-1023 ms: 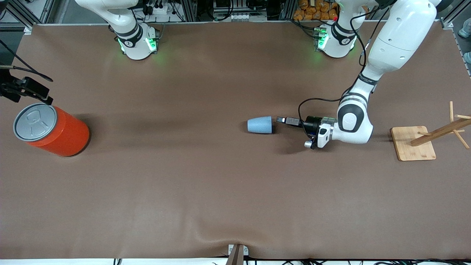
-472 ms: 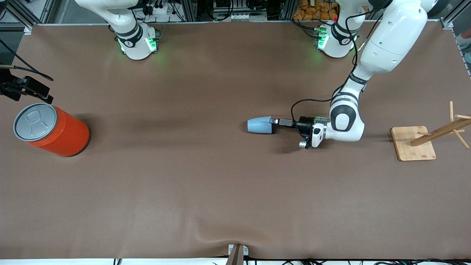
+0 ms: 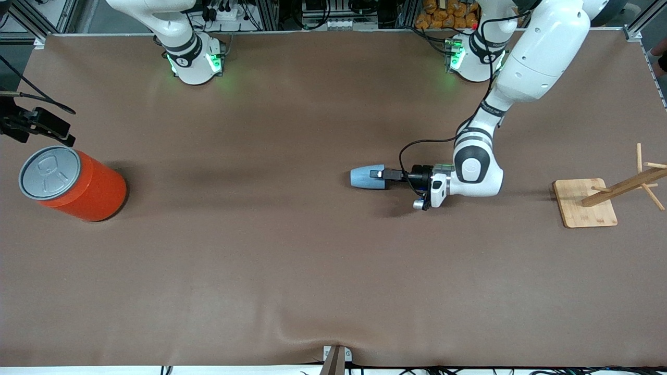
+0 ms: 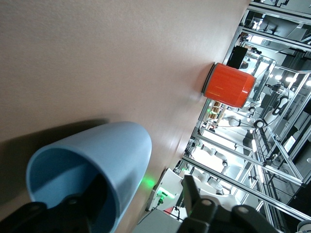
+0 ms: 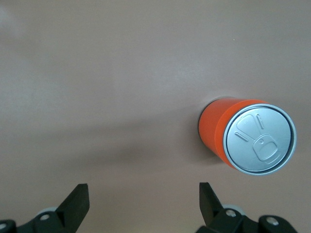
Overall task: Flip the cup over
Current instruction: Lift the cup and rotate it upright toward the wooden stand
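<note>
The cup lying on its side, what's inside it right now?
One finger of the left pincer reaches into the cup mouth, the other outside its wall. The deeper blue interior is shadowed; nothing else shows.

A brown tabletop (image 3: pixel 292 260) carries a light-blue cup (image 3: pixel 365 178) lying on its side, an orange can (image 3: pixel 73 183) toward the right arm's end, and a wooden stand (image 3: pixel 586 203), apparently a rack, toward the left arm's.
</note>
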Tool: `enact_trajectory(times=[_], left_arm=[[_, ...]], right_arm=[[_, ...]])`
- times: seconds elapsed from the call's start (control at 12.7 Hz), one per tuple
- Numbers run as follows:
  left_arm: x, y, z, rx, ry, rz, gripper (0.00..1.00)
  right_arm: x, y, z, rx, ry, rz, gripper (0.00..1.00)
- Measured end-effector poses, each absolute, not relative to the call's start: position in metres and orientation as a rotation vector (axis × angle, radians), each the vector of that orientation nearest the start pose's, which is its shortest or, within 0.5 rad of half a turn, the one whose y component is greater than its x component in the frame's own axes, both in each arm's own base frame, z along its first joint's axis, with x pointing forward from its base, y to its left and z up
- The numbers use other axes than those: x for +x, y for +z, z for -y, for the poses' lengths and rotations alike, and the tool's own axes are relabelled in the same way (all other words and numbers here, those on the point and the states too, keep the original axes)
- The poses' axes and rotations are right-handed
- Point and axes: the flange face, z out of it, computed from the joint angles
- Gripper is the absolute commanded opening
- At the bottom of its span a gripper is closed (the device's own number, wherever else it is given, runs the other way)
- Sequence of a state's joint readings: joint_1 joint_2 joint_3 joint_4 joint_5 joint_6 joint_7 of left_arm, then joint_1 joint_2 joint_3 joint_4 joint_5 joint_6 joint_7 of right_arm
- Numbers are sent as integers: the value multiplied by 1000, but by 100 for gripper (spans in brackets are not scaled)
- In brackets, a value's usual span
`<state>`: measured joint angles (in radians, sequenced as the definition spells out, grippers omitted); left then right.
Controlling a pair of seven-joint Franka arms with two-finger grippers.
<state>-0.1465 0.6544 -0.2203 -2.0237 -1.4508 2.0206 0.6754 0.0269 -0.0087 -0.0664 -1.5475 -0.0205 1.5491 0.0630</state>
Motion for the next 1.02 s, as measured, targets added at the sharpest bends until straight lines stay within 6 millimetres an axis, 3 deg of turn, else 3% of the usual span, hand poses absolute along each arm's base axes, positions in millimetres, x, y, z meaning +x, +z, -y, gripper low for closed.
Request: enact_trajectory(times=[0.24, 0.71, 1.02], left_arm=[[500, 124, 257, 1905, -406, -169, 0], [515, 130, 254, 1909, -364, -172, 0], [560, 161, 230, 1918, -281, -209, 0]], right_arm=[[549, 639, 25, -3191, -18, -159, 100], [548, 638, 27, -3195, -1, -164, 100], [548, 638, 25, -3196, -2, -157, 100]])
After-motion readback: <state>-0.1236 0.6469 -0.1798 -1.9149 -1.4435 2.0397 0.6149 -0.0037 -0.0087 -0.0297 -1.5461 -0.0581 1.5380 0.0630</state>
